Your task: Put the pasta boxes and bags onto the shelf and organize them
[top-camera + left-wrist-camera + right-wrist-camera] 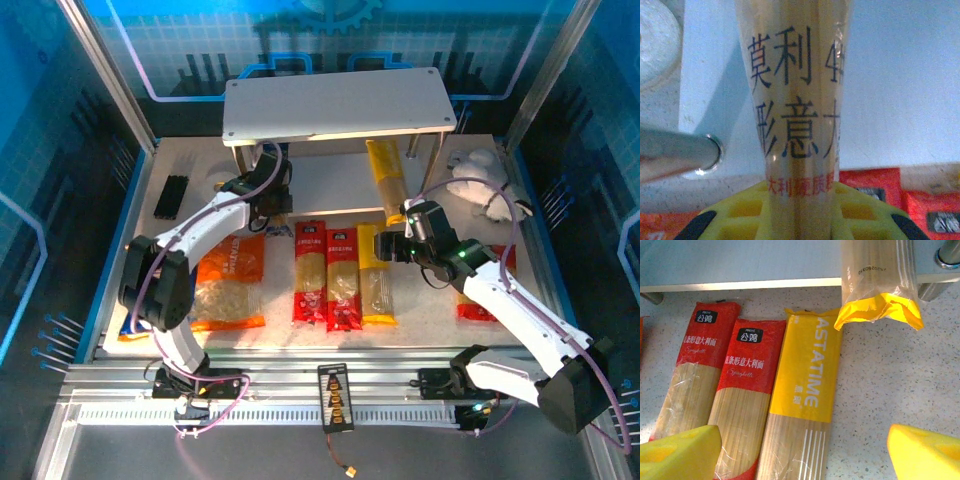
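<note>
Top view: the left gripper (270, 207) is at the left front corner of the shelf's (335, 105) lower board. The right gripper (408, 238) hangs before the shelf's right front. Two red packs (323, 272) and a yellow pack (376, 272) lie flat in front of the shelf, with an orange bag (232, 280) to their left. A shelved pack (386, 172) lies on the lower board, its end over the front edge. I think a bump from the right arm could pull it off.

Left wrist view: the jaws are clamped on a thin pack (795, 100) of glossy clear film with dark print, above the lower board. A shiny round post (685, 152) of the shelf is just beside it. The long pack may strike this post, or turn in the grip.

Right wrist view: the jaws stand wide apart with nothing between them. The packs below are smooth, long and flat. The shelved pack's crinkled yellow end hangs loose.
</note>
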`<action>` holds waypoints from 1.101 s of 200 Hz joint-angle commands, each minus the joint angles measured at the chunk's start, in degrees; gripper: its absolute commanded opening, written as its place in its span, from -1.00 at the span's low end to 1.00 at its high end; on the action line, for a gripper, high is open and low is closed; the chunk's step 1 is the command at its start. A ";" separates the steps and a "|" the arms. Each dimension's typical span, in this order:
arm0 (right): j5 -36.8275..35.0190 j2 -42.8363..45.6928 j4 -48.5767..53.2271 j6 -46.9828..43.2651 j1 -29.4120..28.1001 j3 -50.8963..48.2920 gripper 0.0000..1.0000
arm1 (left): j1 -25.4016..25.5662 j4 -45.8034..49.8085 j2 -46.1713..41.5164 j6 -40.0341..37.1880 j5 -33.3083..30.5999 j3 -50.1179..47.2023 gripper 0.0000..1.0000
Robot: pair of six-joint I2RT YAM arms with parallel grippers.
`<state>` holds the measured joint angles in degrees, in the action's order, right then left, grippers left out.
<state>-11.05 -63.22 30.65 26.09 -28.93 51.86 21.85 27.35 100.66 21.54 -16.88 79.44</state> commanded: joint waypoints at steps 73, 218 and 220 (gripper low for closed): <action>0.50 0.88 1.29 -0.49 -0.83 1.25 0.74 | -0.84 -8.63 8.03 -0.51 -6.20 8.26 -0.93; 0.75 1.61 1.51 -0.41 -0.86 0.26 0.74 | -1.02 -6.90 11.90 -3.43 -9.22 11.62 -0.07; 0.76 1.61 1.51 -0.38 -0.82 0.26 0.74 | -1.02 -6.95 11.92 -3.41 -9.22 11.62 -0.06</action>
<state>-11.05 -62.65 30.68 25.91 -28.97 51.86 21.37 23.97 112.90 19.27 -23.38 88.05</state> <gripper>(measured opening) 0.869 0.428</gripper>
